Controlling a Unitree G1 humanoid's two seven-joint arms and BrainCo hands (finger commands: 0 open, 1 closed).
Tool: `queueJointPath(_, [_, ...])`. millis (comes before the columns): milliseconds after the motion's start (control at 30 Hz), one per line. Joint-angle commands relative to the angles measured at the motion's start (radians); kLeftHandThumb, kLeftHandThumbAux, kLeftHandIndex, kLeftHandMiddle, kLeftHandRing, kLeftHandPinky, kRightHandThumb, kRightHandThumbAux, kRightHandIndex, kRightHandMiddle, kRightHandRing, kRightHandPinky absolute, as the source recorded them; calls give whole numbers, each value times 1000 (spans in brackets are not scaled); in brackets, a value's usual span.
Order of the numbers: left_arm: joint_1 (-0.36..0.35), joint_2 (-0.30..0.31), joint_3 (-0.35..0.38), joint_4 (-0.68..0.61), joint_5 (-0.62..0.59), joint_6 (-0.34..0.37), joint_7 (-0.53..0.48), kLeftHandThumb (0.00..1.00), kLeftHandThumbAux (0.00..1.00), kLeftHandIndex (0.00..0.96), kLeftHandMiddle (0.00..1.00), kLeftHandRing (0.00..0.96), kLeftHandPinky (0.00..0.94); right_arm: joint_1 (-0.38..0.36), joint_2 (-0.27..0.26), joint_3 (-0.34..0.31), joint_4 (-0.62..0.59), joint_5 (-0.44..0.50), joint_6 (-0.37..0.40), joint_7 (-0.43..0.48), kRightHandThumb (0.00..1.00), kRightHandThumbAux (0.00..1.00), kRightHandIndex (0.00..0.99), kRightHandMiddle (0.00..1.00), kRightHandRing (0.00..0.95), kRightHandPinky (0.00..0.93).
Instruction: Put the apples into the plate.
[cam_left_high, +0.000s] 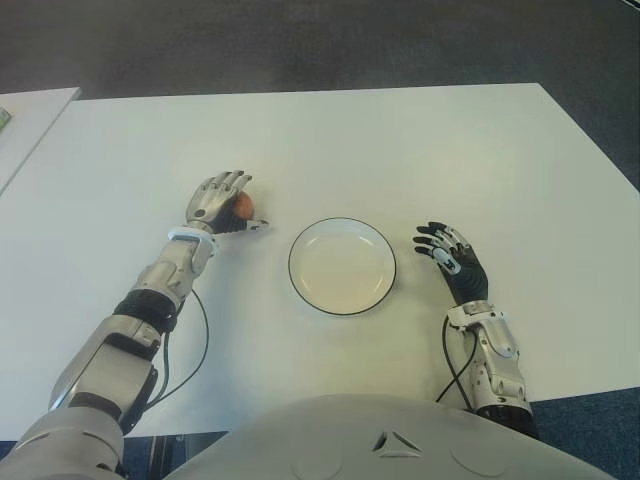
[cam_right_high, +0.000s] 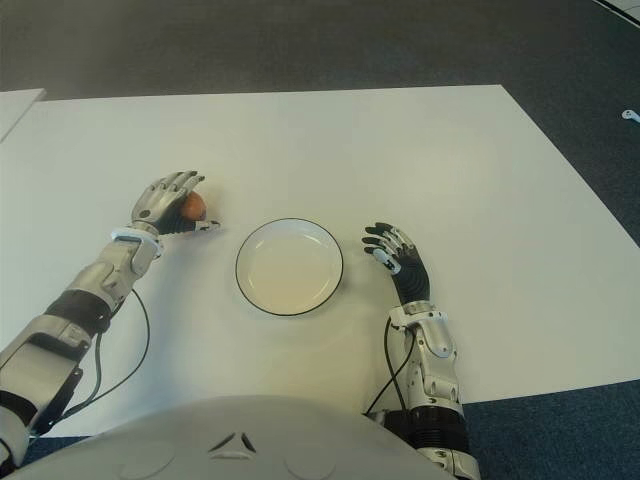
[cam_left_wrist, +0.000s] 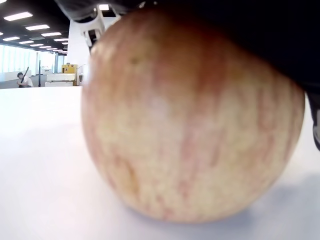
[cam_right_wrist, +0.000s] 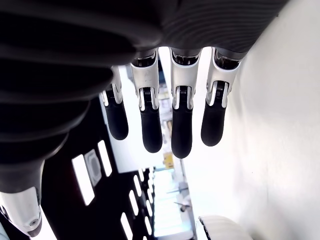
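Just starting to close on the apple (cam_left_high: 243, 206), the left hand (cam_left_high: 218, 204) was beside the fruit with its fingers still open, left of the plate (cam_left_high: 305, 285) and apart from it; the left wrist view showed the apple's red-streaked yellow skin up close, its underside sitting on the white table (cam_left_high: 420, 150). The plate, white with a dark rim, held nothing and lay between the two hands. The right hand (cam_left_high: 450, 260) showed just to the right of the plate, fingers (cam_right_wrist: 182, 125) partly curled, holding nothing.
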Motion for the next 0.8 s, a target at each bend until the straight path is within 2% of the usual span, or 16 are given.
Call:
queueJointPath(33, [47, -11, -33, 85, -2, 13, -36, 354, 454, 180, 144, 137, 189, 25, -2, -10, 42, 5, 47, -4, 348, 623, 246, 310, 320, 333])
queueJointPath(100, [43, -13, -38, 92, -3, 17, -44, 443, 487, 285, 318, 312, 347, 24, -3, -11, 42, 5, 46, -4, 343, 622, 249, 310, 320, 334])
queueJointPath(200, [29, -20, -55, 133, 6, 21, -51, 625, 624, 383, 536, 530, 574, 23, -3, -12, 42, 4, 46, -5, 343, 619, 251, 309, 319, 333])
queueJointPath(300, [11, -32, -74, 185, 14, 31, -50, 695, 669, 420, 631, 626, 672, 22, -3, -14, 43, 4, 44, -4, 346, 615, 252, 308, 318, 334])
queueJointPath(467, [-2, -42, -82, 198, 2, 59, -64, 732, 690, 439, 716, 715, 728, 17, -3, -16, 46, 3, 41, -6, 358, 611, 255, 309, 319, 337])
queueJointPath(800, [8, -28, -78, 113, -17, 101, -142, 743, 694, 443, 778, 777, 782, 5, -3, -21, 56, 3, 49, -5, 361, 611, 251, 308, 318, 334])
